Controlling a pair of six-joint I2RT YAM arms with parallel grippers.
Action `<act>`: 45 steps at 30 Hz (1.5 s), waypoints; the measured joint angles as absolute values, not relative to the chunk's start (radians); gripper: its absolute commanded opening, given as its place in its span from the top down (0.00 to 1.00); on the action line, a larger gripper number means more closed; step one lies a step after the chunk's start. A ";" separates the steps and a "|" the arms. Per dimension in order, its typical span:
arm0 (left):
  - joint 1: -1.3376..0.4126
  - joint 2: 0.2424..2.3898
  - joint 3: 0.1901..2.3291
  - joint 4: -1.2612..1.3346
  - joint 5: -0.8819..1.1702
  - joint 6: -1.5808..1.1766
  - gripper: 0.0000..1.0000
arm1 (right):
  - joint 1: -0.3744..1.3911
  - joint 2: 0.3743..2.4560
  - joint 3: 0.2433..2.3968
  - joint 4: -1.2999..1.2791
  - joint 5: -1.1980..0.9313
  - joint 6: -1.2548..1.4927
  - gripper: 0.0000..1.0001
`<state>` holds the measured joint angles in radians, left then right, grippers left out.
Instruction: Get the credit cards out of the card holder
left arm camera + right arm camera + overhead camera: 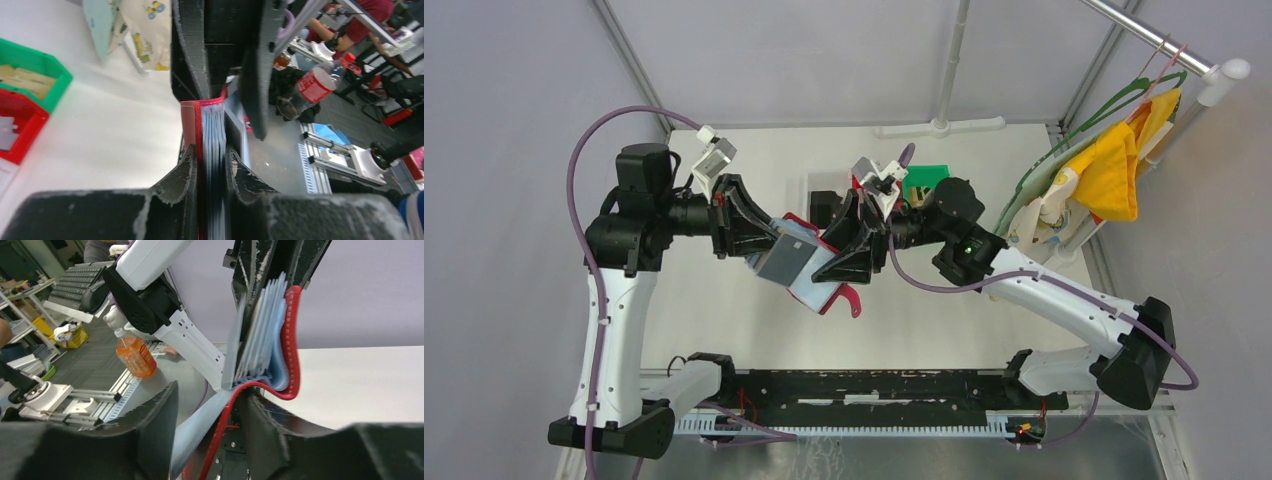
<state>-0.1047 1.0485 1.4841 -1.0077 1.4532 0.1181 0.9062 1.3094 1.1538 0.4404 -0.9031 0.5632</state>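
The card holder point(816, 290) is a dark red wallet held open in the air over the table's middle, its strap tab point(851, 301) hanging down. My left gripper point(762, 250) is shut on its left side. In the left wrist view the gripper point(212, 165) pinches the red cover point(190, 125) and the stacked pale pockets edge-on. A grey card point(786, 260) shows flat on the open inside. My right gripper point(844, 258) is at the wallet's right side. In the right wrist view the gripper point(210, 390) is open, with the wallet's grey-and-red flap point(225, 415) between the fingers and fanned pale sheets point(260, 335) above.
A green bin point(926, 178) and a red bin point(20, 125) stand at the back of the table behind the right arm. A rack with hangers and a yellow cloth point(1114, 170) stands at the right edge. The black rail point(874, 400) runs along the near edge.
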 measured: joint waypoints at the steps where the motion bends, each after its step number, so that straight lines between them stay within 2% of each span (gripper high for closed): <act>1: -0.107 1.052 1.488 -1.000 1.435 0.114 0.98 | 0.905 1.302 1.146 0.441 -0.895 0.558 0.31; 2: -0.109 1.055 1.495 -0.991 1.413 0.109 0.98 | 0.904 1.292 1.139 0.440 -0.887 0.551 0.22; 7: -0.116 1.070 1.530 -0.969 1.351 0.101 0.98 | 0.897 1.251 1.119 0.438 -0.836 0.521 0.02; 15: -0.125 1.027 1.575 -0.991 1.161 0.231 0.98 | 0.888 1.233 1.145 0.349 -0.677 0.429 0.02; 28: -0.127 0.817 1.493 -0.968 0.781 0.701 0.98 | 0.887 1.261 1.154 0.301 -0.467 0.448 0.02; 34: -0.127 0.853 1.501 -1.006 0.794 0.705 0.98 | 0.885 1.285 1.154 0.305 -0.472 0.466 0.02; 45: -0.127 0.939 1.553 -1.086 0.978 0.587 0.98 | 0.885 1.290 1.154 0.308 -0.559 0.440 0.02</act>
